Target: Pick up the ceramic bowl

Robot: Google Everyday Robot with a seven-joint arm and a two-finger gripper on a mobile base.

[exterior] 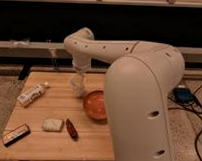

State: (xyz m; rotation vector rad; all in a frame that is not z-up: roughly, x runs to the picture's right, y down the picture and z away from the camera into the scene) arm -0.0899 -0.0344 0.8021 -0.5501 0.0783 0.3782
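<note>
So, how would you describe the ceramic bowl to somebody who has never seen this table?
On the wooden table, look at its right side in the picture, next to the robot's big white arm. The ceramic bowl sits there, just right of the gripper, which hangs over the table's middle. It is the only round, glossy orange-red thing, wider than anything else.

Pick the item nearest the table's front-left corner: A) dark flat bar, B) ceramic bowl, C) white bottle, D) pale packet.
A: the dark flat bar lies by that corner, while the ceramic bowl sits toward the right edge, with the gripper hanging just behind and left of it.
</note>
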